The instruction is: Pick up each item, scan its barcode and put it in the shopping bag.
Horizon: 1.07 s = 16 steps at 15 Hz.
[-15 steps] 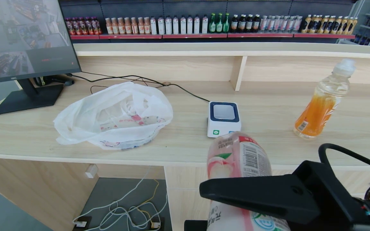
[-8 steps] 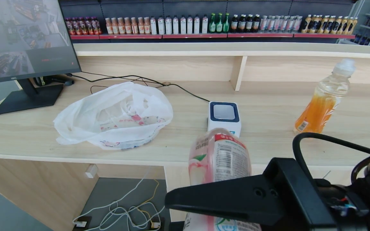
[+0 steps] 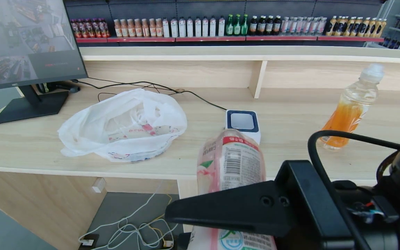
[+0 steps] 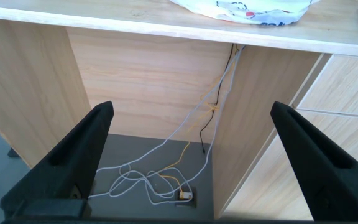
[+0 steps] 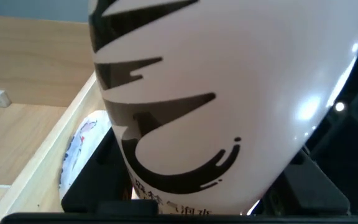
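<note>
My right gripper [image 3: 227, 222] is shut on a pink peach drink bottle [image 3: 230, 163], held tilted in front of the counter's edge with its barcode facing up. The bottle's far end sits just short of the white scanner [image 3: 241, 124] with its dark-framed window. Close up, the same bottle [image 5: 229, 93] shows between the gripper's dark fingers. The white shopping bag [image 3: 125, 125] lies open on the counter to the left. An orange juice bottle [image 3: 351, 107] stands at the right. My left gripper [image 4: 191, 155] is open, in front of the counter's edge, with the shopping bag [image 4: 247, 9] beyond it.
A monitor [image 3: 26, 52] on a black stand occupies the counter's back left, with cables [image 3: 144, 85] running behind the bag to the scanner. A wooden divider [image 3: 257, 78] rises behind the scanner. Loose cables [image 4: 160, 183] lie on the floor under the counter.
My right gripper has carried the peach bottle left and forward, so its top now overlaps the scanner's near edge. Bag, scanner and orange bottle have not moved.
</note>
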Motion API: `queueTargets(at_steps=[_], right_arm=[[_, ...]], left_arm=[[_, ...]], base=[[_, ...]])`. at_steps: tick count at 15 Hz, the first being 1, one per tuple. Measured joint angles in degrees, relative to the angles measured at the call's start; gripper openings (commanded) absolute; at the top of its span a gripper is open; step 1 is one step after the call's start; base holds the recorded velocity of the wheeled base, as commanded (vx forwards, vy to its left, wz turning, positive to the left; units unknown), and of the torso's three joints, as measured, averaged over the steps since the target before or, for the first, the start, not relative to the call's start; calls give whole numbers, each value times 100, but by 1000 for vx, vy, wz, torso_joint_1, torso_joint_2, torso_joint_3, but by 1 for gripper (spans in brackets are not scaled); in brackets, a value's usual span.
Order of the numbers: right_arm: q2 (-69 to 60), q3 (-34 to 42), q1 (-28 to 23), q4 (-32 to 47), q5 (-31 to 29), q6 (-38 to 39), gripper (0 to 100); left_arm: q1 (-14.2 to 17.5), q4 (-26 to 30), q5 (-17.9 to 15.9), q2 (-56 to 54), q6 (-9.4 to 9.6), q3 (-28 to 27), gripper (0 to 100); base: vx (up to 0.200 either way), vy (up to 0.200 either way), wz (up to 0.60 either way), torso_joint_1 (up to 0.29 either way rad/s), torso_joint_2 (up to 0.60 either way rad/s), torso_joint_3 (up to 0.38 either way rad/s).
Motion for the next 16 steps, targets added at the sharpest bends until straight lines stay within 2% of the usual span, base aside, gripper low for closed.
queueTargets(at_steps=[12, 15, 16], right_arm=[[-5, -83, -9, -46, -49, 85, 0], [45, 168, -89, -735, -46, 668, 0], [91, 315, -127, -1269, -46, 1050, 0]], left_arm=[[0, 0, 0, 0, 0, 0, 100], [0, 0, 0, 0, 0, 0, 100], [0, 0, 0, 0, 0, 0, 100]], base=[[0, 0, 0, 0, 0, 0], [0, 0, 0, 0, 0, 0], [0, 0, 0, 0, 0, 0]])
